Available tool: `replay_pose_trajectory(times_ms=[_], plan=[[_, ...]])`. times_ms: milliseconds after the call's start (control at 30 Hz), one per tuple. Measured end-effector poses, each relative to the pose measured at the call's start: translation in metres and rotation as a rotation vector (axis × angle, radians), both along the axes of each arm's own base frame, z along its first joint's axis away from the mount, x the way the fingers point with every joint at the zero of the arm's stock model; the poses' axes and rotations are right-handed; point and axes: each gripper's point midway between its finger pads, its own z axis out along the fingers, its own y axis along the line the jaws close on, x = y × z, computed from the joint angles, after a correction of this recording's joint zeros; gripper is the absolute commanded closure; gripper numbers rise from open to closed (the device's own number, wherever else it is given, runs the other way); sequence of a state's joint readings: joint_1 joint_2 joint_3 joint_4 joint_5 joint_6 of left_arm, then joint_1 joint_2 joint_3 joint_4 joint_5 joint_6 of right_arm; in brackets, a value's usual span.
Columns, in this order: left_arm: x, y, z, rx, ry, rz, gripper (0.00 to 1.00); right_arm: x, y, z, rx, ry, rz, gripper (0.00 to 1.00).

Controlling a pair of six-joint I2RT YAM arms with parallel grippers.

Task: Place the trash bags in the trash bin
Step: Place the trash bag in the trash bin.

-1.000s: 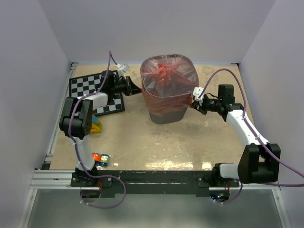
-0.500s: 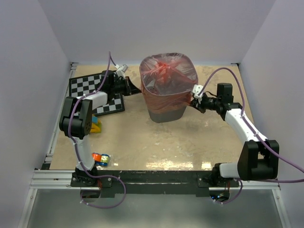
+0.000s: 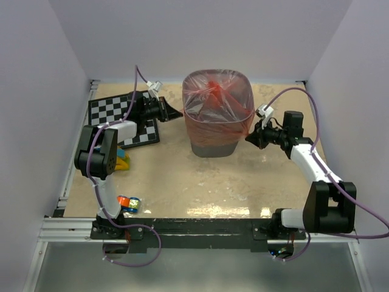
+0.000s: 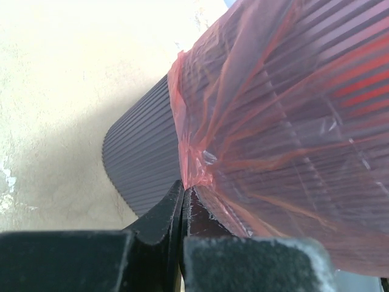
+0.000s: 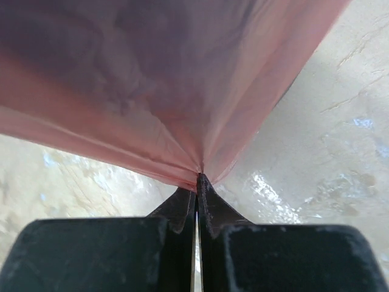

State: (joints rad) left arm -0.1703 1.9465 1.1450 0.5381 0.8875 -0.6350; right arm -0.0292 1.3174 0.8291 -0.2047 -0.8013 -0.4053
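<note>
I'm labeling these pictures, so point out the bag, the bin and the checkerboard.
bag (image 3: 216,106): top view, film over the bin's mouth.
bin (image 3: 213,149): top view, bare mesh wall below the bag.
checkerboard (image 3: 108,111): top view, left squares.

- Our left arm (image 3: 100,152) pairs black joint housings with white link shells.
- Our right arm (image 3: 316,167) is coloured the same.
- A purple cable (image 3: 292,90) trails along each arm.
- The left pincer (image 4: 182,194) and the right pincer (image 5: 196,182) have matte black fingers (image 5: 176,207) tapering to thin tips.
</note>
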Motion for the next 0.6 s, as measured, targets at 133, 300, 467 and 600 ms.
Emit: replay_pose_trajectory(times_ms=[133,300,467,600], plan=[[-0.001,0.002,-0.008,0.032,0.015,0.000,1.00,0.008,0.003,0.006,0.075,0.035,-0.060,1.00],[-0.003,0.009,-0.029,0.111,0.043,0.014,1.00,0.011,0.001,-0.011,0.113,0.112,-0.130,1.00],[-0.006,0.012,-0.041,0.151,0.066,0.017,1.00,0.017,-0.005,-0.033,0.115,0.207,-0.204,1.00],[-0.007,0.013,-0.042,0.153,0.067,0.018,1.00,0.022,-0.009,-0.029,0.101,0.220,-0.233,1.00]])
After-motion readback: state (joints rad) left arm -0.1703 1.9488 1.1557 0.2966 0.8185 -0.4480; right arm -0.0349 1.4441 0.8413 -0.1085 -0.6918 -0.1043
